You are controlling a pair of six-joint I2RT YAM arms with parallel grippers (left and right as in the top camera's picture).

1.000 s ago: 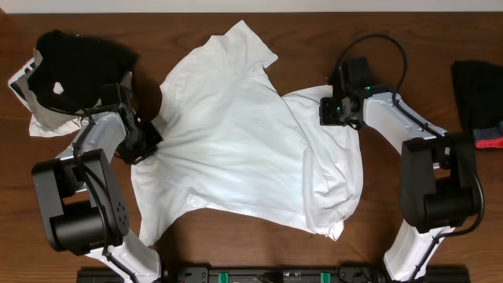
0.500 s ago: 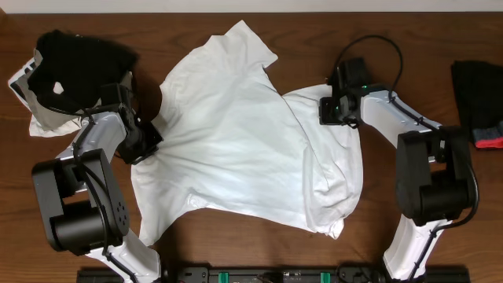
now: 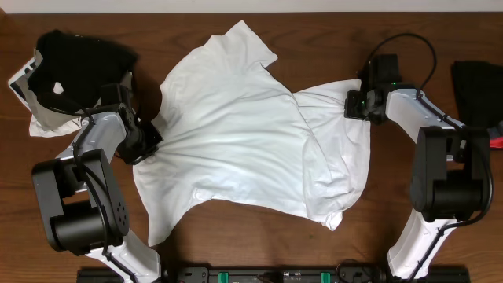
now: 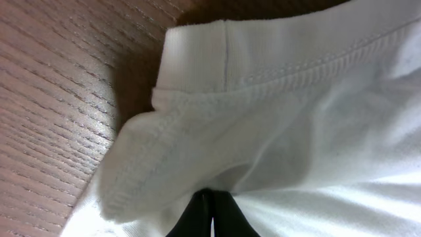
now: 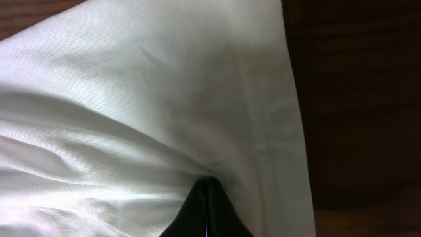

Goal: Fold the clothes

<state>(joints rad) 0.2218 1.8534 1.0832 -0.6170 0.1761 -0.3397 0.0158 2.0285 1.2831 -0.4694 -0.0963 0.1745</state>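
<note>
The clothes are one large white T-shirt [image 3: 236, 141] lying crumpled across the middle of the brown table, plain side up. My left gripper [image 3: 148, 135] is shut on its left edge; the left wrist view shows plain fabric pinched at the black fingertips [image 4: 209, 209]. My right gripper [image 3: 355, 102] is shut on the shirt's upper right edge; in the right wrist view the white fabric [image 5: 151, 112] bunches at the closed fingertips [image 5: 209, 201]. Folds pull taut between the two grips.
A black garment with a white spot [image 3: 75, 67] lies on a pale cloth at the far left, close to the left arm. A black garment with red trim [image 3: 479, 102] sits at the right edge. Bare wood [image 3: 314, 39] lies along the back.
My right gripper has pulled the shirt's right edge to the right and slightly up, stretching the fabric wider. The left gripper has stayed in place.
</note>
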